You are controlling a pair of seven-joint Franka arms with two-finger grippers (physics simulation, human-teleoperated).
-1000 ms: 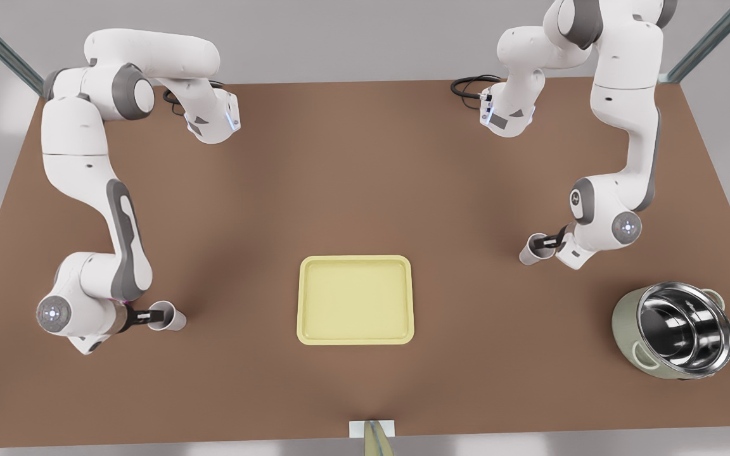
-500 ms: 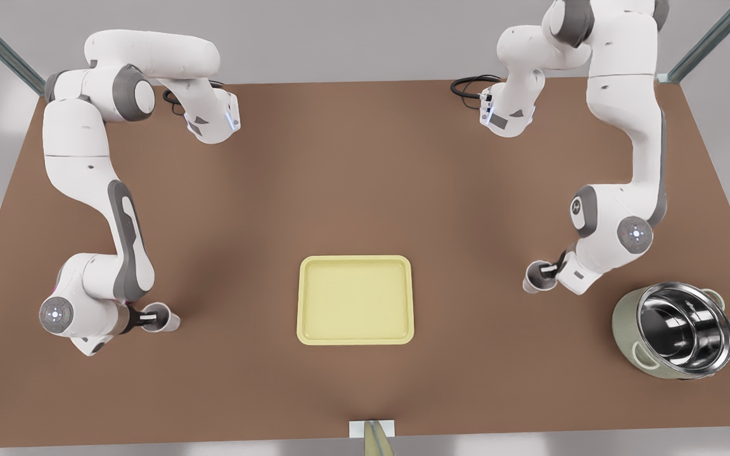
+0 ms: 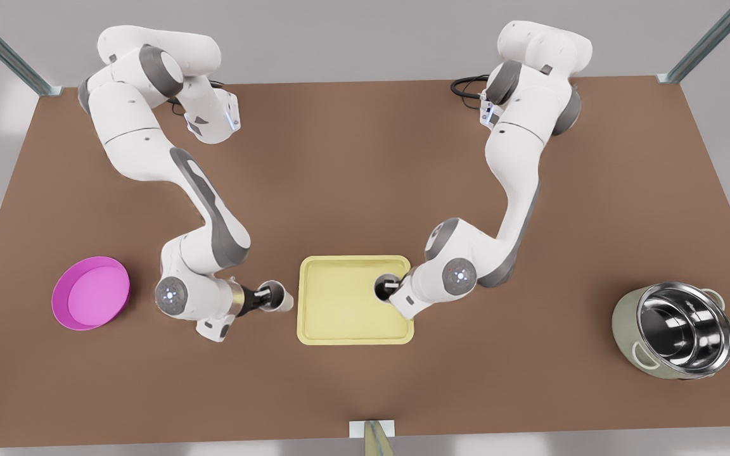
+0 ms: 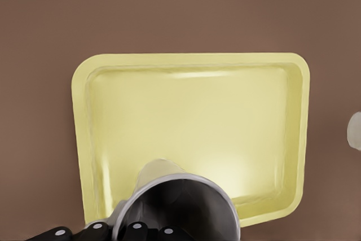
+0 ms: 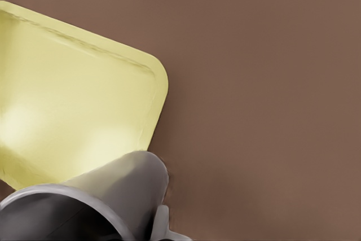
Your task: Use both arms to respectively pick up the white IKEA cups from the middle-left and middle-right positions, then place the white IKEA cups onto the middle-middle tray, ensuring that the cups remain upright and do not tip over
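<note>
The pale yellow tray (image 3: 339,310) lies at the table's middle. On the front view's right, my left gripper (image 3: 390,287) is shut on a white IKEA cup (image 3: 382,288), held mouth up over the tray's right part. In the left wrist view that cup (image 4: 180,201) hangs over the tray (image 4: 197,111), with black fingers (image 4: 135,231) on it. On the front view's left, my right gripper (image 3: 268,296) is shut on the other cup (image 3: 281,300), just off the tray's left edge. The right wrist view has this cup (image 5: 121,187) beside the tray's corner (image 5: 155,77).
A round magenta plate (image 3: 91,292) lies at the front view's left. A green steel-lined pot (image 3: 675,329) sits at the right. Bare brown table surrounds the tray. A small white piece (image 3: 371,429) sits at the near table edge.
Both arms swung inward with their cups. The left gripper's cup went from the table's right side to over the tray. The right gripper's cup reached the tray's left edge, uncovering the magenta plate.
</note>
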